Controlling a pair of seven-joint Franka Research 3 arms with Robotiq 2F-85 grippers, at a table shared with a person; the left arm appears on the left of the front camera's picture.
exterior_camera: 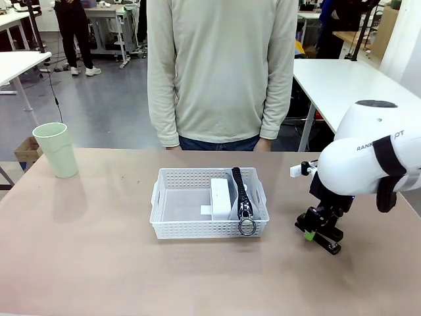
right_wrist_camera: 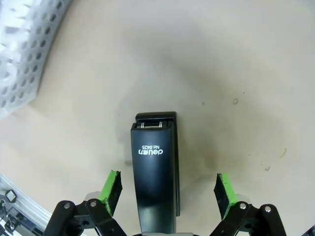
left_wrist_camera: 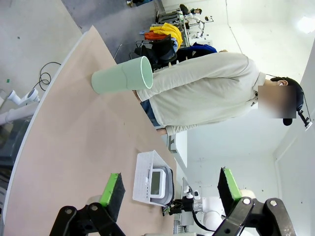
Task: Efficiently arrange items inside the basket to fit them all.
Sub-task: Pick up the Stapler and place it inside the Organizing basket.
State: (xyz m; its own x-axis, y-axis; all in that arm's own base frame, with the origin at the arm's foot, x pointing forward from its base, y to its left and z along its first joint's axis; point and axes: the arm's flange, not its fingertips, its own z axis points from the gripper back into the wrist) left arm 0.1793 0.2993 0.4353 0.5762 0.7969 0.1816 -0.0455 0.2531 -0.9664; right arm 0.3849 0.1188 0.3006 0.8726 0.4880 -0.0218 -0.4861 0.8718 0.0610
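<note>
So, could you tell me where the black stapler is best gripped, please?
Across its narrow width, on the two long flat sides near mid-length, coming straight down from above. The stapler lies flat on the table, and the open right gripper straddles it.

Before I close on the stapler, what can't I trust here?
Rear end of the stapler: right wrist view, cut off by the bottom edge.
Most of the stapler, front view: behind the right gripper.
Base of the white box, front view: hidden by the basket wall and pouch.

Pouch (exterior_camera: 239, 189), box (exterior_camera: 221, 196) in basket (exterior_camera: 172, 228); stapler (right_wrist_camera: 155, 172), cup (exterior_camera: 56, 149) outside.
</note>
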